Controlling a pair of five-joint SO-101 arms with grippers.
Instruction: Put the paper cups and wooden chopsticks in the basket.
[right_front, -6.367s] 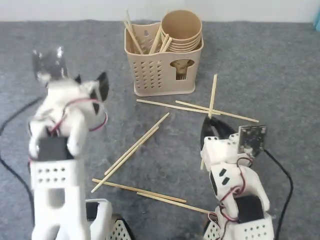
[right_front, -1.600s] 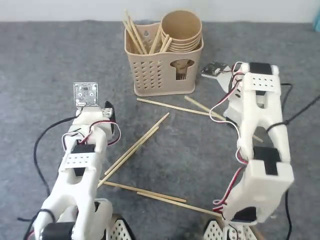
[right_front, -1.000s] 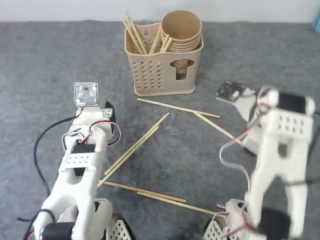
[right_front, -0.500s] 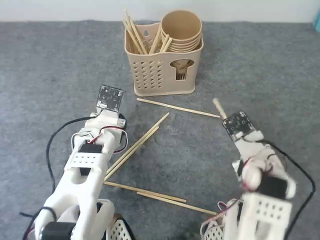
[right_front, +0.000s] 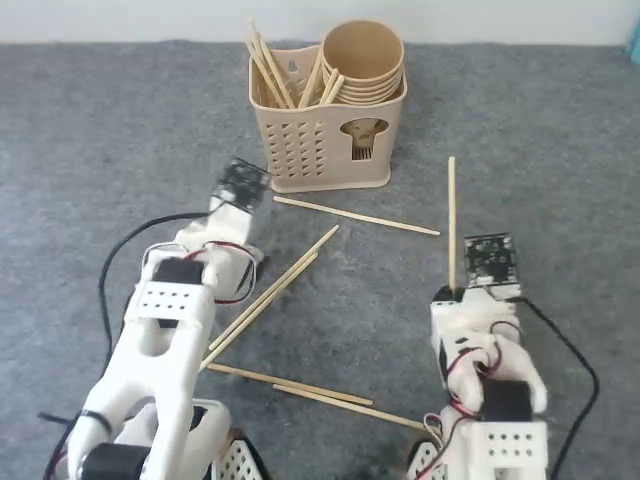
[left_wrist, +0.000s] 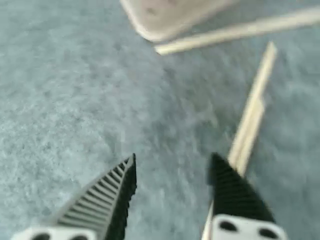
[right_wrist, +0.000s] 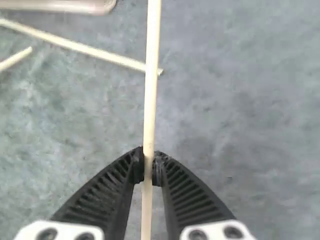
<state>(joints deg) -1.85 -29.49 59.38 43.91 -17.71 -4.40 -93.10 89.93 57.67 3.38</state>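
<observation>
One chopstick clenched, several loose on the counter.
Right pincer grips the chopstick near one end, its long part pointing toward the basket, where the cups sit stacked beside other sticks. Left pincer hangs released over the counter, just beside a loose pair. With so much length beyond the grip, the chopstick may swivel, or catch the basket rim and drop outside.

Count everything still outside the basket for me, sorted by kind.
Loose chopsticks on the carpet: 5
Held chopstick in the right gripper: 1
Paper cups: 0, all are in the basket
Total outside: 6
</observation>
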